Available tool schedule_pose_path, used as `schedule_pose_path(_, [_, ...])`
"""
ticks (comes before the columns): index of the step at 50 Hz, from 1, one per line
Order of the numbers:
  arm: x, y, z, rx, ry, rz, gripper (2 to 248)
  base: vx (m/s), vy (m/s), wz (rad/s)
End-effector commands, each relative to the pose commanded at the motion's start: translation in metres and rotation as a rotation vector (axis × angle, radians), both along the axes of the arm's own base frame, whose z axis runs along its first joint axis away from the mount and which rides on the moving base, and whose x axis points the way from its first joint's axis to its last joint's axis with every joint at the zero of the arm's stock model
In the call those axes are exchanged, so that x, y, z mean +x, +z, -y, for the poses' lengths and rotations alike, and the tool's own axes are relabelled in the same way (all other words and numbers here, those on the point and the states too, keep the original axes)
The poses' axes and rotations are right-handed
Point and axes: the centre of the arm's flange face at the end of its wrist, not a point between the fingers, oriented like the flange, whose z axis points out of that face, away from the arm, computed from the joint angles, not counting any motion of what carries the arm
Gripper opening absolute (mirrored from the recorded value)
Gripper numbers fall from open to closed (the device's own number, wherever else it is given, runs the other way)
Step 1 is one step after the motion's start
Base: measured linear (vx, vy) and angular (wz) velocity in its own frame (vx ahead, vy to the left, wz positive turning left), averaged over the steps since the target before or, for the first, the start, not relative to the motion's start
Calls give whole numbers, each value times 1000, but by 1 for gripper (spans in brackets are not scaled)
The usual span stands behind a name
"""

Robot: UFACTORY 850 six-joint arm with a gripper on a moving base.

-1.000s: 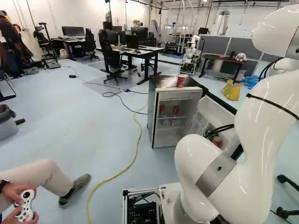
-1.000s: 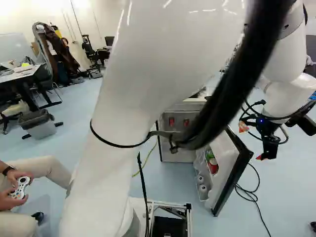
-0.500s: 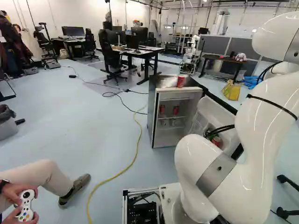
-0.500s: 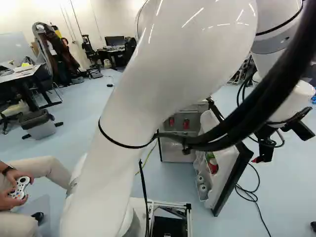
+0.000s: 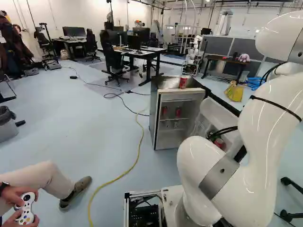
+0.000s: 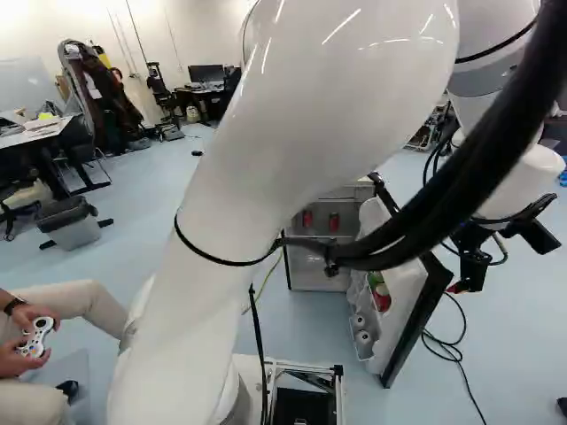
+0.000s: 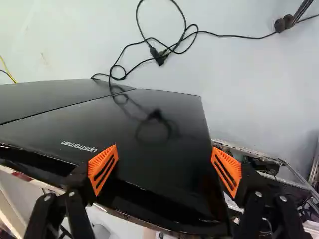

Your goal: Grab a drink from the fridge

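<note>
Gripper: it (image 7: 164, 152) stood wide, with nothing held between its orange pads (image 7: 103, 167), over the dark outer face of the open fridge door (image 7: 169, 122); contact could not be told.
Drinks: two red cans (image 5: 164, 110) (image 5: 178, 112) stood on a shelf inside the fridge (image 5: 154, 116), another red can (image 5: 183, 82) on its top, and a red-and-green item (image 6: 381, 297) sat in the door rack.
Weight: a full can would likely have been modest but dense, an empty one very light.
Feel: its thin metal wall looked stiff enough for a firm squeeze, though too hard a pinch might have dented it; chilled, it might have slipped.
Hold: the shelf cans were best taken upright, around mid-height, one pad on each side.
Approach: the gripper first needed to clear the door and come in from the open front.
</note>
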Motion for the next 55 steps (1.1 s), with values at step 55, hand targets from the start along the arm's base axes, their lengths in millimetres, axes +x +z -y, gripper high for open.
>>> schedule_pose_path(55, [4,-1,-33,21,30,-12,247,0,0,0])
